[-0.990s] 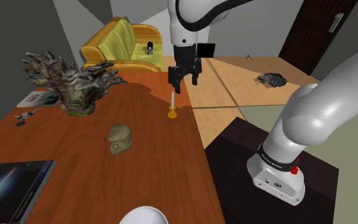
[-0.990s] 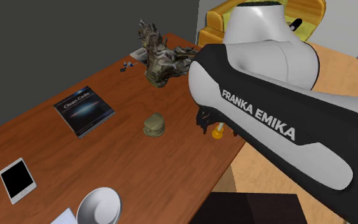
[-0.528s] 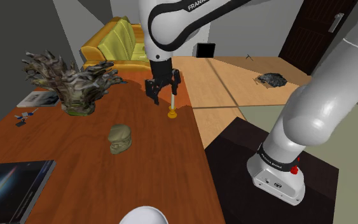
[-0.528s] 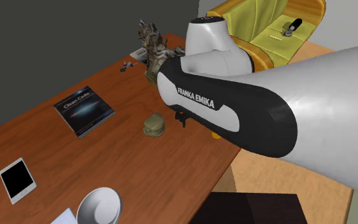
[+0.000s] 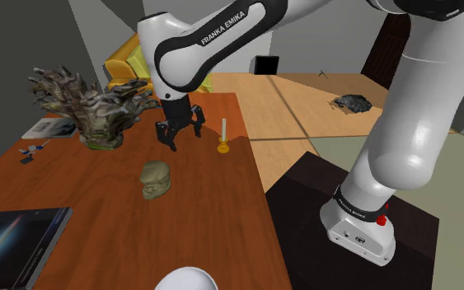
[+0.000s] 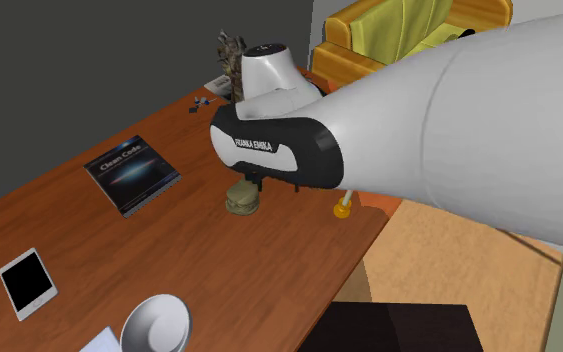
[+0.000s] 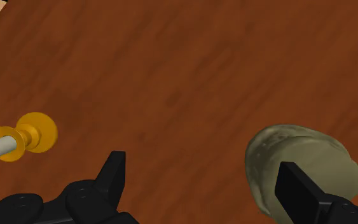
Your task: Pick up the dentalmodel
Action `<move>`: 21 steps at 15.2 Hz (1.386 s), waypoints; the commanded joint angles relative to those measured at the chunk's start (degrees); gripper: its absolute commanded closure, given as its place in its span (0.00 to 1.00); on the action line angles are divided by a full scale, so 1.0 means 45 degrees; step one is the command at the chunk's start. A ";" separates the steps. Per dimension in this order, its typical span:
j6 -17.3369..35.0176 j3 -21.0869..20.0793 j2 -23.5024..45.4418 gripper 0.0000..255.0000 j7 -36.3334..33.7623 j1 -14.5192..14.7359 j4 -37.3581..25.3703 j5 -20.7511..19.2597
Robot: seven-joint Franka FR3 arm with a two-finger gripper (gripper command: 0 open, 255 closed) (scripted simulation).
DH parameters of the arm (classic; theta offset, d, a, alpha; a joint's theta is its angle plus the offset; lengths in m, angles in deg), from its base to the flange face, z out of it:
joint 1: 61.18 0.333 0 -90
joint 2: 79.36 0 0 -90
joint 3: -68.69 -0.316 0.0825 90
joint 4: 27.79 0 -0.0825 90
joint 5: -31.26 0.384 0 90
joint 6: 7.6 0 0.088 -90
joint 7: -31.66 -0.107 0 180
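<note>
shoulder view, contents listed: brown counter (image 5: 98,206), by which all is carried; tool (image 5: 185,138), held wide open and empty, presumably readied for straddling; olive dental model (image 5: 155,180), laid near the tool, ungripped; gold candlestick (image 5: 222,142), stood just beside the tool.

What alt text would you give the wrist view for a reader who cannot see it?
Two black fingers stand open above a brown wooden table. An olive-grey dental model lies by one fingertip, unclasped; a small golden candle holder with a pale candle stands outside the other.
</note>
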 commanded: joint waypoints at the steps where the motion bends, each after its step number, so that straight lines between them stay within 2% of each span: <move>1: 0.0105 -0.0064 0.1108 0.00 -0.0562 0.0302 -0.0955 -0.0501; 10: -0.0349 0.0258 0.5466 0.00 -0.2089 0.1939 -0.5585 -0.2176; 19: 0.0561 0.0425 0.6180 0.00 -0.2243 0.2038 -0.5367 -0.2412; 20: 0.0581 0.0428 0.6177 1.00 -0.2235 0.2027 -0.5345 -0.2414; 21: 0.0570 0.0429 0.6182 1.00 -0.2231 0.2027 -0.5361 -0.2413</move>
